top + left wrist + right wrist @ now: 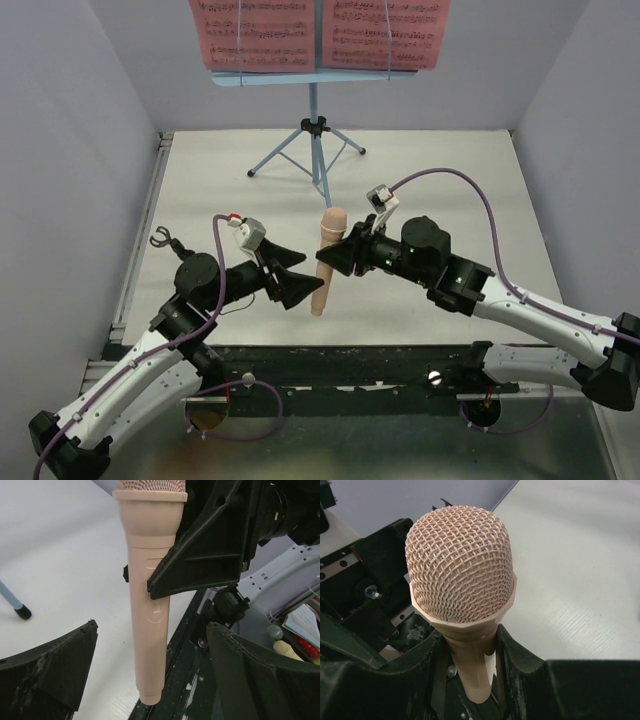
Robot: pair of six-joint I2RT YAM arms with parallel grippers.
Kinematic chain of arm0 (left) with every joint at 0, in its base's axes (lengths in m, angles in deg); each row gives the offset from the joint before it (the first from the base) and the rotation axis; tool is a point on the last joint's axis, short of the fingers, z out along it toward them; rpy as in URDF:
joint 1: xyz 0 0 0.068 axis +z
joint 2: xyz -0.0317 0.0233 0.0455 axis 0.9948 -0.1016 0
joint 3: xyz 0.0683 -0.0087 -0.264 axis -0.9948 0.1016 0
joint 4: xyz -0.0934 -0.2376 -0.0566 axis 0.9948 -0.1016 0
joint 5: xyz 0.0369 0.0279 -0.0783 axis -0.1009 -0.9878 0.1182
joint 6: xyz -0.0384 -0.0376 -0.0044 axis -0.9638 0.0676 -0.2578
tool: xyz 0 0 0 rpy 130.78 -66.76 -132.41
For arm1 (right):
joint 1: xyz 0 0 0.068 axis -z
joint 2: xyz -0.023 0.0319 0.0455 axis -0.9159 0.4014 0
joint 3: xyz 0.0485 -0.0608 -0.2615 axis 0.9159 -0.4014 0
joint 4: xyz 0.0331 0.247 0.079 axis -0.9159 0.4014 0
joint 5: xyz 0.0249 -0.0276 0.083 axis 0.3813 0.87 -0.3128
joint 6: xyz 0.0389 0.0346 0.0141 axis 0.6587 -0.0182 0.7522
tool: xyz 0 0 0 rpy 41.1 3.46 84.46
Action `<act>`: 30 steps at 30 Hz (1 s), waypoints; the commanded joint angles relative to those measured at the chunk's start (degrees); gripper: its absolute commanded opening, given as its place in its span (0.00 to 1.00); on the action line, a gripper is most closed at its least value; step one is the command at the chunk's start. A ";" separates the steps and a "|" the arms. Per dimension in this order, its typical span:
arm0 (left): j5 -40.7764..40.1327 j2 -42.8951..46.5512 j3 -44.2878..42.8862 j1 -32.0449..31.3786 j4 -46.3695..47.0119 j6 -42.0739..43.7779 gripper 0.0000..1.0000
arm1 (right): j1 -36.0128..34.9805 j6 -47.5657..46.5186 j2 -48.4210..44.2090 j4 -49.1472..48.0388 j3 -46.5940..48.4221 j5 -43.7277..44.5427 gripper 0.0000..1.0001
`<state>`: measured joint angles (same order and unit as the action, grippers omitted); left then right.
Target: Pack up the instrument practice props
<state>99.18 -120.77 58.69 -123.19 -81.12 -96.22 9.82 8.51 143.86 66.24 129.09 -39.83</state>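
1. beige-pink plastic toy microphone (327, 262) with a mesh ball head: upright over the near part of the white table top (450, 200), head up, tail end down; tail in the air, well above the surface.
2. right gripper (338, 258): pinched on the upper handle just under the head collar, one black finger on each side. probable reason for so high a grip: the long lower handle left free for a second hold, or for lowering tail-first into a holder.
3. left gripper (152, 675): spread wide, one black finger to either side of the lower handle and both apart from it, no contact visible. by judgement a hand-over stance, with the whole weight on the right gripper alone.
4. position relative to the claws: microphone at the meeting point of the two arms, right claw high on the handle from the right, left claw lower from the left, tail end below both.
5. light-blue metal tripod music stand (314, 125): at the far side of the table, well apart from both grippers, with two pink sheet-music pages (255, 35) side by side on its desk. none of these packed yet; task judged to be at an early stage.
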 commanded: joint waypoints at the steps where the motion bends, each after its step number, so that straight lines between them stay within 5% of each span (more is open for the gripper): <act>1: 8.99 -0.68 2.13 -0.26 9.84 -2.66 0.99 | 0.17 1.89 1.28 -2.30 2.59 -4.83 0.01; 6: 10.48 -2.70 2.40 -0.35 10.20 -1.25 0.96 | 0.26 3.82 2.86 -4.41 3.47 -7.29 0.01; 18: 10.14 -4.02 3.89 -0.35 9.94 -0.29 0.53 | 0.61 5.85 3.13 -6.61 3.20 -8.88 0.01; 24: 9.17 -3.93 4.86 -0.35 10.81 -0.90 0.43 | 0.79 6.29 2.78 -7.05 3.21 -9.23 0.01; 30: 8.21 -2.53 5.38 -0.35 11.08 -0.38 0.18 | 0.79 6.29 2.95 -7.49 2.68 -9.05 0.05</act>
<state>107.27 -124.64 63.13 -123.24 -70.80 -97.42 10.17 13.54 146.98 62.68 130.70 -48.00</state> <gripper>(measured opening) 0.480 0.426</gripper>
